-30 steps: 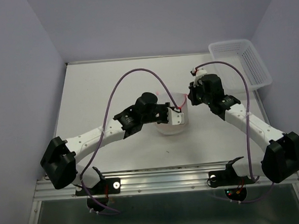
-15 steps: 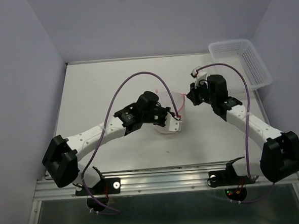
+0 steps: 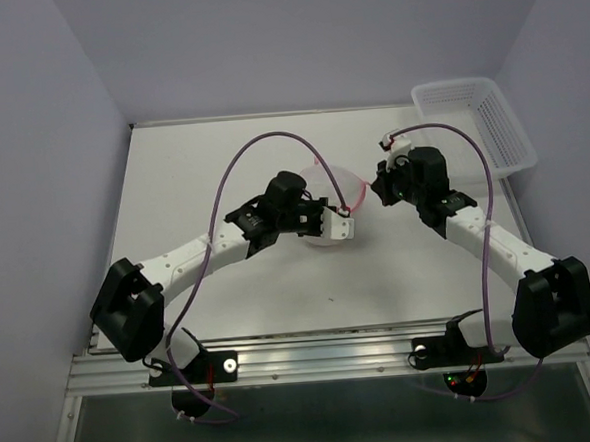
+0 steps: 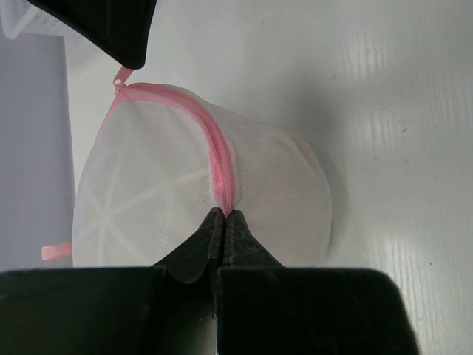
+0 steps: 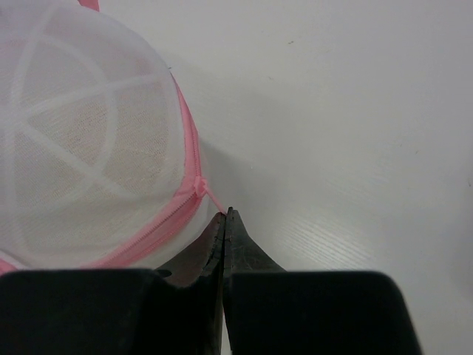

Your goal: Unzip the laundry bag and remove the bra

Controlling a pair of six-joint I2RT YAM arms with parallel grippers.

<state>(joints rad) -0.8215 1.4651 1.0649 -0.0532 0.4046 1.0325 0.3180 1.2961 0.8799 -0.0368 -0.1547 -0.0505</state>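
The laundry bag point(image 3: 325, 191) is a round white mesh pouch with a pink zipper rim, lying mid-table between both grippers. My left gripper point(image 3: 341, 226) is shut on the pink rim point(image 4: 216, 151) at the pouch's near side; its tips point(image 4: 225, 215) pinch the zipper tape. My right gripper point(image 3: 378, 191) is shut on the thin pink zipper pull point(image 5: 201, 186) at the pouch's right edge, where its tips point(image 5: 225, 213) meet. The zipper looks closed along the visible rim. A faint beige tint shows through the mesh point(image 5: 89, 133); the bra itself cannot be made out.
A white lattice plastic basket point(image 3: 474, 122) stands at the far right corner of the table. Purple cables arch over both arms. The white tabletop point(image 5: 347, 133) lies to the right of the pouch. Pale walls close in the left, the back and the right.
My left gripper has come down a little, still gripping the rim. The right gripper kept its grip at the pouch's right edge and barely moved.
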